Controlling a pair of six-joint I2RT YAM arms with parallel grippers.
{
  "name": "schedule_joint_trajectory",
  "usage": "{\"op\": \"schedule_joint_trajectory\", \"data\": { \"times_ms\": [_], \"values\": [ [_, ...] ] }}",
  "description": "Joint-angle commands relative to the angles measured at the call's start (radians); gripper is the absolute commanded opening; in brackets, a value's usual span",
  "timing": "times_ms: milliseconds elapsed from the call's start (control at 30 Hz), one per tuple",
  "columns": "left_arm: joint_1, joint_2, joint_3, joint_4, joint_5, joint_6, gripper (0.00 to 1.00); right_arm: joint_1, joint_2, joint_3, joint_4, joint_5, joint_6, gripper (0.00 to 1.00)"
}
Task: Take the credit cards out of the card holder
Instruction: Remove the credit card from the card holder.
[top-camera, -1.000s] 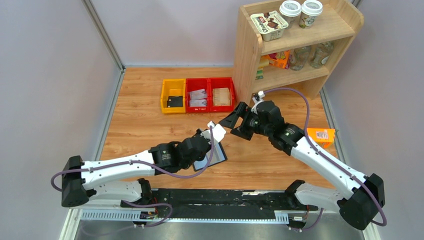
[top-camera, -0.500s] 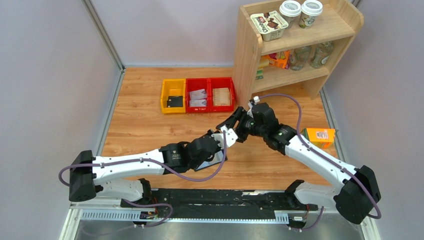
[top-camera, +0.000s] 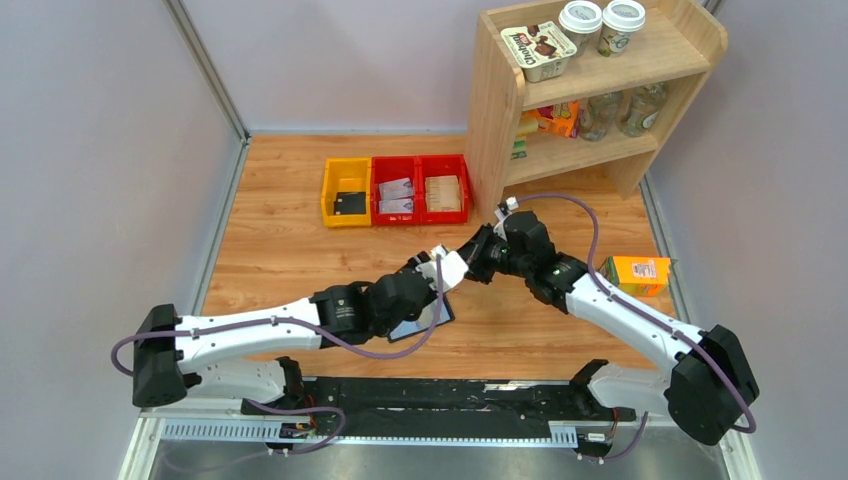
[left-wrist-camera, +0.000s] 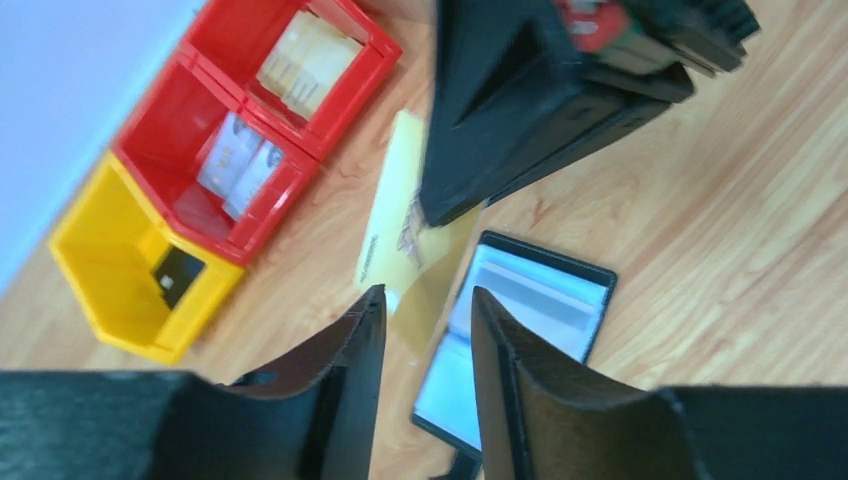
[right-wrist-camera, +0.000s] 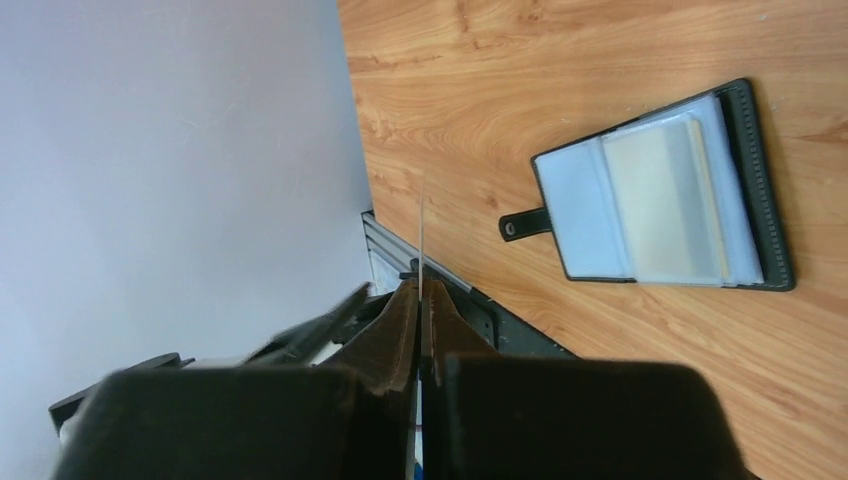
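Observation:
The card holder (top-camera: 432, 316) lies open on the wooden table, black with pale blue lining (left-wrist-camera: 535, 300) and a strap tab; the right wrist view shows a pale card (right-wrist-camera: 660, 200) in one sleeve. Above it, my right gripper (top-camera: 470, 262) is shut on a thin yellowish card (left-wrist-camera: 410, 240), seen edge-on (right-wrist-camera: 421, 230) between its fingers. My left gripper (left-wrist-camera: 425, 310) stands open just below that card, its fingers apart and off it. A black credit card (left-wrist-camera: 178, 276) lies in the yellow bin (top-camera: 330, 190).
Two red bins (top-camera: 420, 160) beside the yellow one hold whitish printed cards and beige cards. A wooden shelf (top-camera: 495, 110) with cups and cartons stands at the back right. An orange carton (top-camera: 640, 272) sits on the table to the right.
My right gripper came in from the right and shut on the yellowish card. My left gripper, which held the card, opened and let go of it.

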Motion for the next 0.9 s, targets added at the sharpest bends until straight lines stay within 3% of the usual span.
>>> {"op": "schedule_joint_trajectory", "data": {
  "times_ms": [0,100,233,333,467,567,867],
  "values": [
    [0.111,-0.142,0.031,-0.033,0.171,-0.26,0.49,-0.03,-0.063,-0.072,0.151,0.005,-0.069,0.0],
    [0.252,-0.227,-0.026,0.026,0.331,-0.402,0.6,-0.058,-0.103,-0.144,0.254,-0.009,-0.1,0.0],
    [0.372,-0.302,-0.086,0.091,0.504,-0.58,0.68,-0.082,-0.154,-0.22,0.41,-0.046,-0.117,0.0],
    [0.467,-0.317,-0.151,0.183,0.697,-0.738,0.7,-0.085,-0.184,-0.261,0.504,-0.052,-0.123,0.0],
    [0.613,-0.282,-0.285,0.448,0.936,-0.973,0.71,-0.085,-0.217,-0.29,0.584,-0.059,-0.143,0.0],
    [0.647,-0.254,-0.369,0.658,0.995,-1.109,0.71,-0.085,-0.234,-0.309,0.621,-0.059,-0.149,0.0],
    [0.647,-0.21,-0.429,0.87,1.024,-1.244,0.71,-0.084,-0.232,-0.339,0.722,-0.079,-0.134,0.0]
  ]
}}
